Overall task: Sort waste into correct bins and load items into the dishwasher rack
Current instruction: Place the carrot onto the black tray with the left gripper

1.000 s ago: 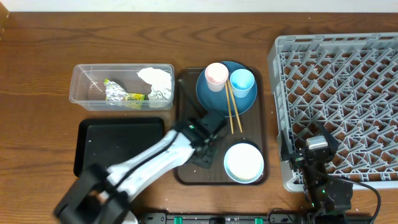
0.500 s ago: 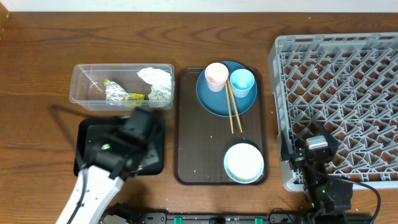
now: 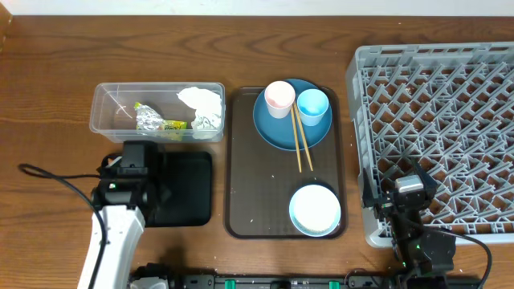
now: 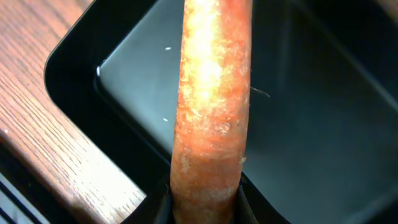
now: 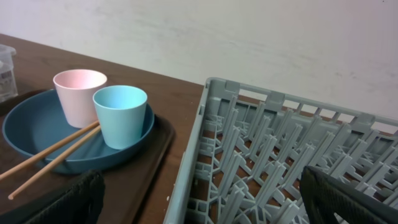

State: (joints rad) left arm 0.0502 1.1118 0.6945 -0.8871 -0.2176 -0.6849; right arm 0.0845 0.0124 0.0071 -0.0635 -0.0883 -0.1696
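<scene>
**Over the black tray (image 3: 189,193): carrot brought across**

Left jaws, clenched on the small orange carrot (image 4: 211,112), have swung from the brown serving tray (image 3: 241,160) to hang over one corner of the black tray; letting go here would likely bin it correctly. Right jaws stand released, idle beside the dishwasher rack (image 3: 434,120), whose loading has not begun.

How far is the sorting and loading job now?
Done: paper and foil lie in the tub. In hand: the left gripper holds the carrot over the black tray. Left: plate, pink cup, blue cup, chopsticks and bowl sit on the brown tray; the rack holds nothing.
</scene>
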